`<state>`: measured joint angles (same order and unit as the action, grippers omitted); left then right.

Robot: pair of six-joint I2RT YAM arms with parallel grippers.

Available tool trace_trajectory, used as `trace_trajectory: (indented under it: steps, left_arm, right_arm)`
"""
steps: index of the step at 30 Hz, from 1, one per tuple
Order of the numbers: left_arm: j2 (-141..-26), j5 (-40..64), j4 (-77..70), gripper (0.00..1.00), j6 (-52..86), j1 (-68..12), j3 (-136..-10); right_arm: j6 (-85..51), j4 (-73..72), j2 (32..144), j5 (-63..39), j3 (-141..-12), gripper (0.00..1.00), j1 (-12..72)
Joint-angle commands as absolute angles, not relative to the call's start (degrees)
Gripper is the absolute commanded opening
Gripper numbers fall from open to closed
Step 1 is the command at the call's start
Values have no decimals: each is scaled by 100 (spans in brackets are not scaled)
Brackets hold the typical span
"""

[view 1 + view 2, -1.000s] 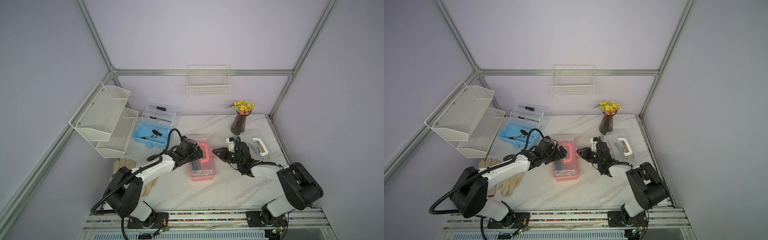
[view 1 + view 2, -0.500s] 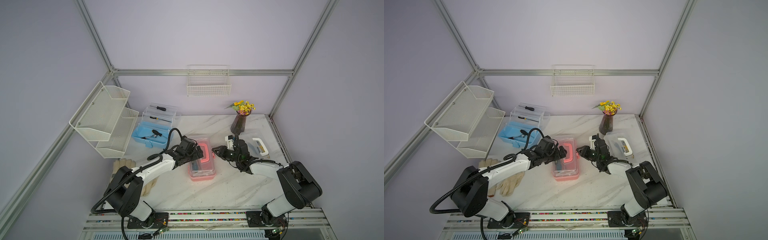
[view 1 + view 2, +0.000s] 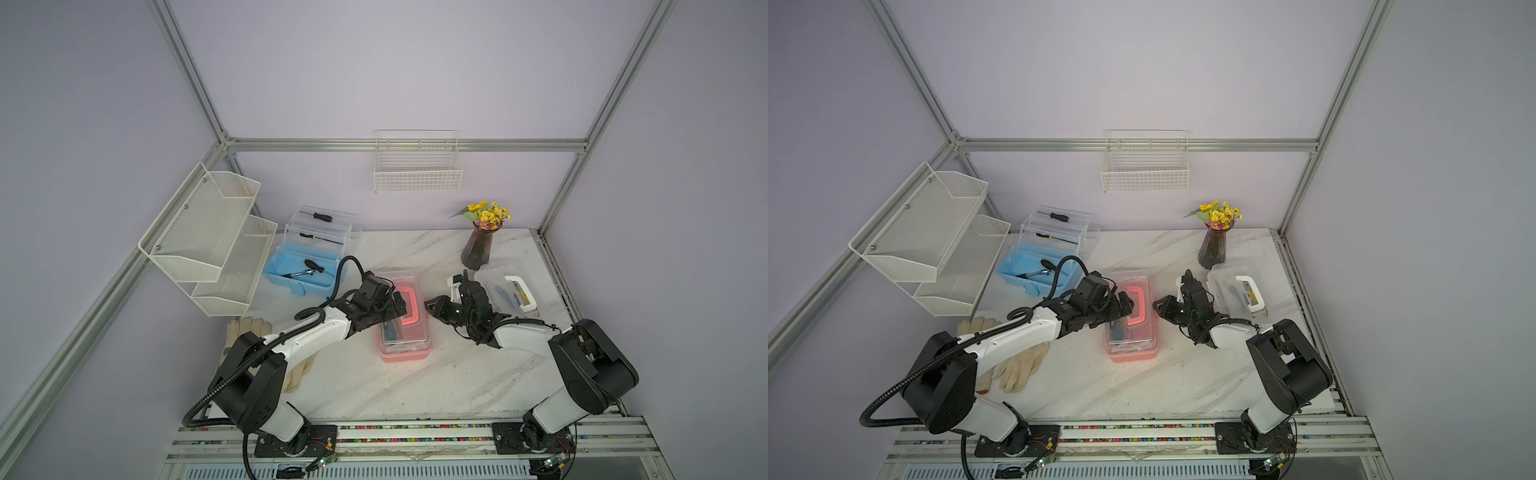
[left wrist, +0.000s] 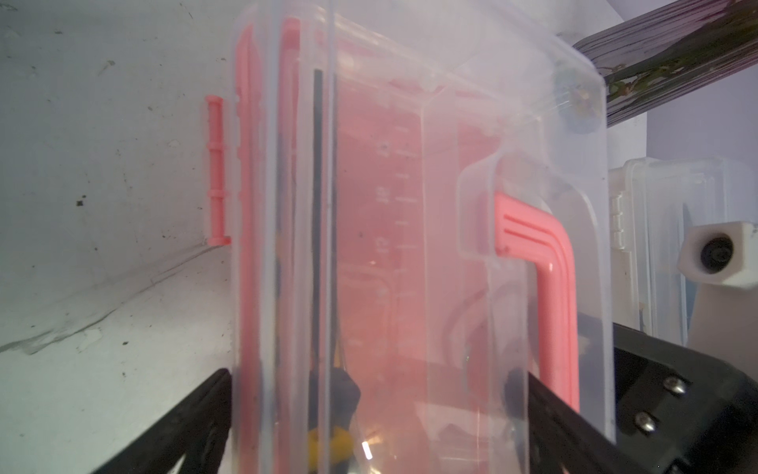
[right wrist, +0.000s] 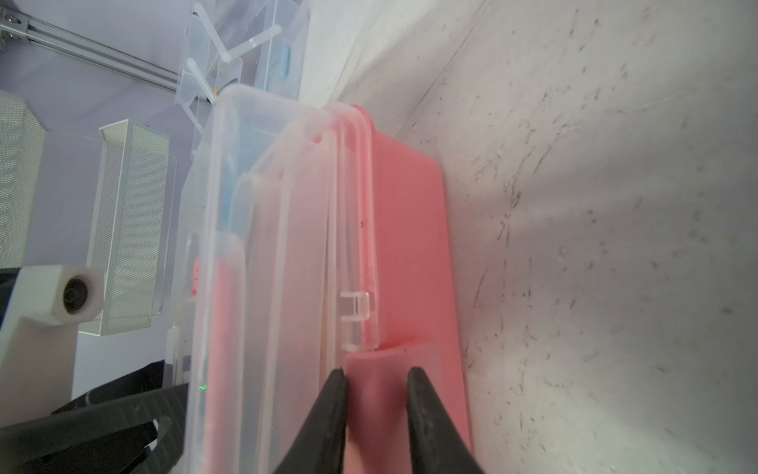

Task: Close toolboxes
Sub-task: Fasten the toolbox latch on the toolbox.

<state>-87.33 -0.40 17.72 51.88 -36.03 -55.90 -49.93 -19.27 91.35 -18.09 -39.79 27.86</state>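
Two-arm closing of the toolboxes, seen from above and from each wrist. The pink toolbox (image 3: pixel 405 347) lies at the centre of both top views on the marble table (image 3: pixel 374 399), its clear lid already down over the pink base and its pink handle (image 4: pixel 549 287) folded flat in the lid's recess. The left gripper (image 3: pixel 400 306) reaches in from the left of the frame with jaws spread wide, one black finger (image 4: pixel 184 427) showing at each long side of the lid in its wrist view. This is probably to steady the box against a push from the other side, though whether the fingers actually press cannot be told. The right gripper (image 3: pixel 430 308) meets the box's right edge with jaws narrow, their tips (image 5: pixel 336 394) either side of the raised pink latch (image 5: pixel 381 369) below the lid's clear catch. That suits snapping the latch up, but a firm pinch cannot be confirmed. The blue toolbox (image 3: pixel 299 272), upper left of centre, stands open with its clear trays fanned upward and tools inside — the evident remaining job. The white toolbox (image 3: pixel 513 286), at centre right beside the vase (image 3: pixel 478 249), has its lid down. Work gloves (image 3: pixel 1017 365) lie under the left arm.
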Motion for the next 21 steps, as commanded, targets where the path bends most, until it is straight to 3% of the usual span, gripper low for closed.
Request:
trace_trajectory:
  steps: [1,16,21]
  left_arm:
    - [-9039,163,2039,100,4957,-3696,-5659]
    - [-9064,177,2039,100,4948,-3702,-5660]
    - [-9035,198,2035,100,4933,-3709,-5663]
  right_arm:
    - [-5006,-1594,9290,-2390,-3905,28,3145]
    - [-5649,-2463,8894,-2899,-3586,24,3164]
    - [-5793,-2498,8788,-2957,-3544,19,3164]
